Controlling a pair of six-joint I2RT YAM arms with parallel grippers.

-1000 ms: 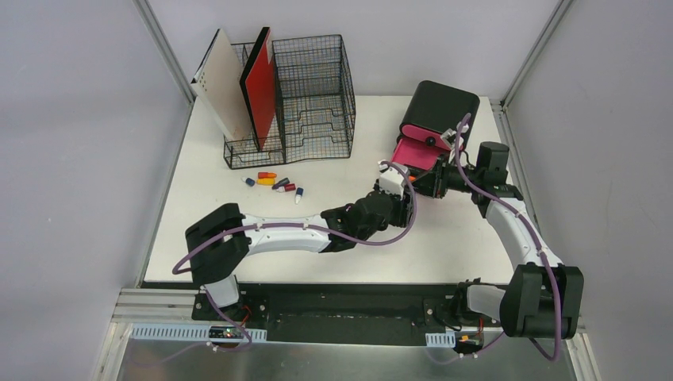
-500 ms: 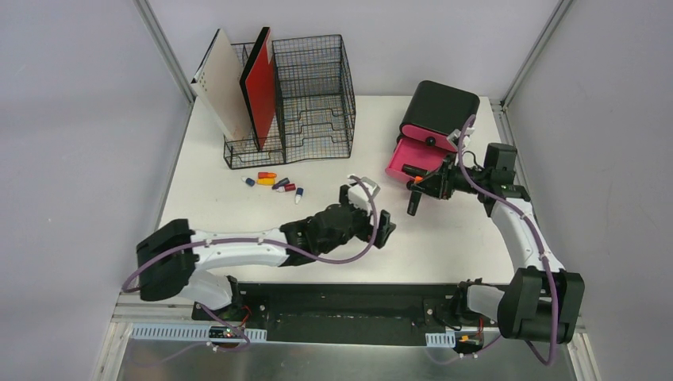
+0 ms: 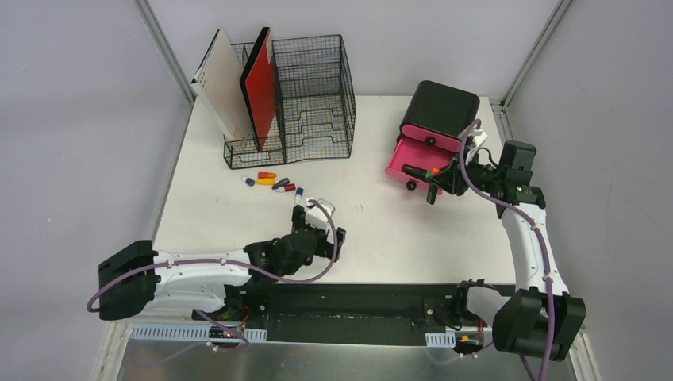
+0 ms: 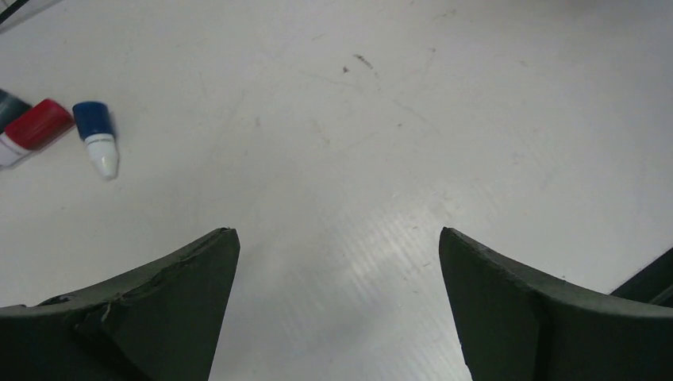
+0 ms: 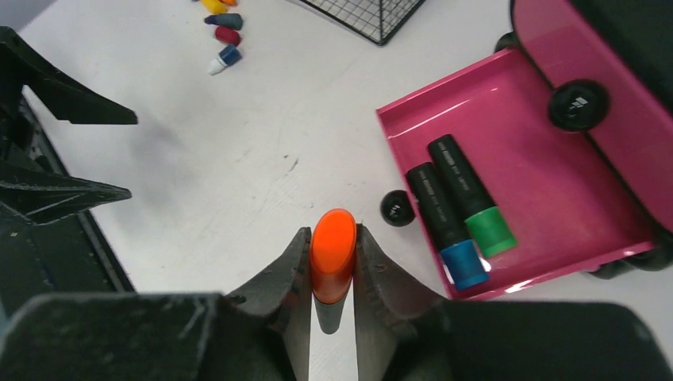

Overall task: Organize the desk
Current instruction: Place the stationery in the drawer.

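The white desk (image 3: 381, 230) carries a black box (image 3: 440, 107) at the back right, with its pink drawer (image 5: 555, 214) pulled open. Inside the drawer lie a blue-capped marker (image 5: 444, 226) and a green-capped marker (image 5: 472, 198). My right gripper (image 5: 332, 232) is shut on an orange-capped marker (image 5: 332, 254), and hovers just in front of the drawer (image 3: 401, 155). My left gripper (image 3: 321, 224) is open and holds nothing, low over the desk near its front middle. Bare desk (image 4: 397, 119) shows between its fingers (image 4: 190, 278).
A black wire-mesh organizer (image 3: 309, 95) at the back left holds a white board (image 3: 226, 83) and a red board (image 3: 260, 83). Several small capped pens (image 3: 274, 182) lie in front of it; a blue-capped one (image 4: 97, 139) is left of my left gripper. A black knob (image 5: 397, 208) sits beside the drawer.
My left gripper has opened and drawn back from beside the right gripper to the front middle of the desk. The right gripper, still holding the orange-capped marker, has shifted slightly right.
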